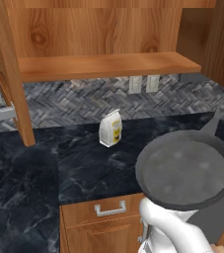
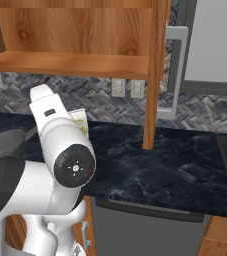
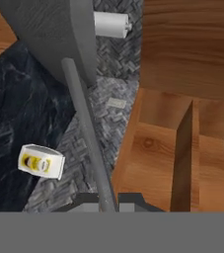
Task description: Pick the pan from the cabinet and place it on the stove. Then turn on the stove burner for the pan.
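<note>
The pan (image 1: 185,170) is a shallow dark grey frying pan that hangs in the air over the front of the black counter, low on the right. Its thin handle (image 1: 212,123) points up and away to the right. In the hand view the handle (image 3: 86,133) runs from the pan (image 3: 54,29) at the top down between the fingertips, where my gripper (image 3: 108,201) is shut on it. From the right base the pan (image 2: 0,150) shows at the left edge, behind my arm. The cabinet (image 1: 108,64) stands open above, its shelf bare. The stove is out of view.
A white bag with a yellow label (image 1: 111,128) stands on the counter near the back wall. An open cabinet door (image 2: 155,75) with a silver handle juts out over the counter. A low drawer (image 1: 108,208) sits below the counter edge. A white roll (image 3: 111,23) stands by the tiled wall.
</note>
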You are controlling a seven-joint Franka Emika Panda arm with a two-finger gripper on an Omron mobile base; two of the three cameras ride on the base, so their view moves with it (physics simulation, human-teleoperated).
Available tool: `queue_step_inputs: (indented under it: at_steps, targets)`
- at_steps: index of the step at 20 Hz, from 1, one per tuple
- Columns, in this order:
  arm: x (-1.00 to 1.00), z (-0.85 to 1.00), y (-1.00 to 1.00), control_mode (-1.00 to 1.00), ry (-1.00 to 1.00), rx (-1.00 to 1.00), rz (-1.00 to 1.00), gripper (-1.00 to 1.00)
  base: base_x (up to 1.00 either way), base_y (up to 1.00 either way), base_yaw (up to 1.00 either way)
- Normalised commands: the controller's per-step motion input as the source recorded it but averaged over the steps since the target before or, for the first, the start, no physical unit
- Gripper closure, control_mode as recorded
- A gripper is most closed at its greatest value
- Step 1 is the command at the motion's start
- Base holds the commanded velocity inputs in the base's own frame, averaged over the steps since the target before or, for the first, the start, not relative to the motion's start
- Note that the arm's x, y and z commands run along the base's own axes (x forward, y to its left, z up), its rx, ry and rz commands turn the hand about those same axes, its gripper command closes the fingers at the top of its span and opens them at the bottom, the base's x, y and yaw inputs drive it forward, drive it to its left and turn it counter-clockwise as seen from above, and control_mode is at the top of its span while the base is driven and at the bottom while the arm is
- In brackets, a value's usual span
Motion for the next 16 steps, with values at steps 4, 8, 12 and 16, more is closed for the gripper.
queue_step_inputs:
  at_steps: [4,8,12,16]
  targets:
    - [-0.29,-0.01,0.25,-1.00,0.00,0.00,0.12,1.00,0.00,0.00,0.00]
    - [-0.18,-0.01,0.15,-1.00,-0.03,0.00,0.00,1.00,0.00,0.00,0.00]
    - [0.00,0.00,0.10,-1.00,0.00,0.00,0.00,1.00,0.00,0.00,0.00]
    - [0.02,0.00,0.01,-1.00,0.00,0.00,0.00,1.00,0.00,0.00,0.00]
